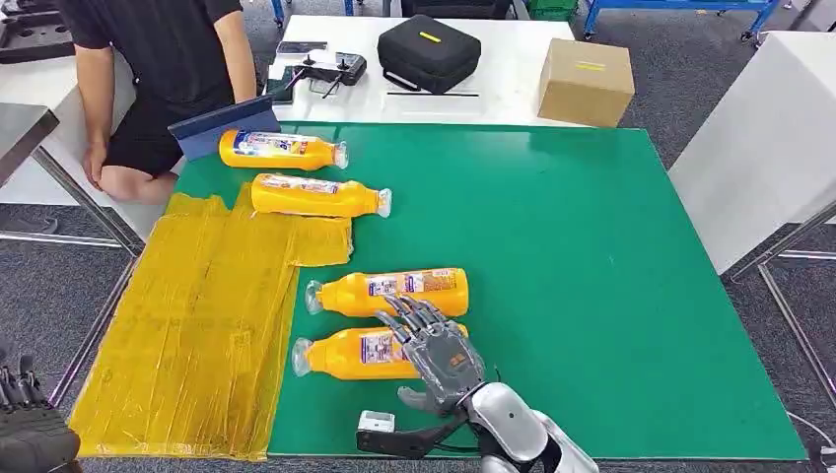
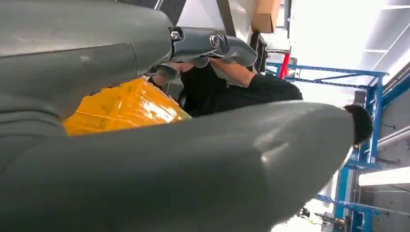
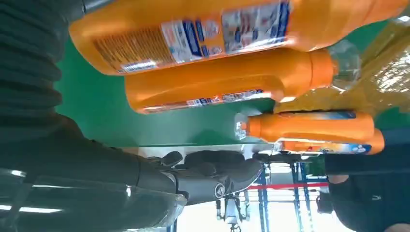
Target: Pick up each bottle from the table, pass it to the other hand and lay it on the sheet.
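Four orange bottles lay on their sides on the green table (image 1: 592, 296), long axes running left-right. All looked full of orange liquid, clear caps on. The nearest bottle (image 1: 357, 355) and the second bottle (image 1: 389, 292) sat side by side just off the yellow sheet (image 1: 197, 325), caps pointing left toward it. The third bottle (image 1: 317, 195) and the far bottle (image 1: 281, 150) pointed their caps right; the third one was touching the sheet's far edge.

The right hand (image 1: 434, 350) hovered over the nearest bottle's base end, fingers spread, holding nothing. The left hand (image 1: 30, 424) hung low off the table's left corner, and I couldn't tell if it was apart or closed.

The right wrist view had the nearest bottle's printed label (image 3: 227, 29) up close. The left wrist view caught a person in black (image 2: 232, 87) beyond the sheet. The black case (image 1: 429, 52) and cardboard box (image 1: 586, 81) sat closed on the white table behind.
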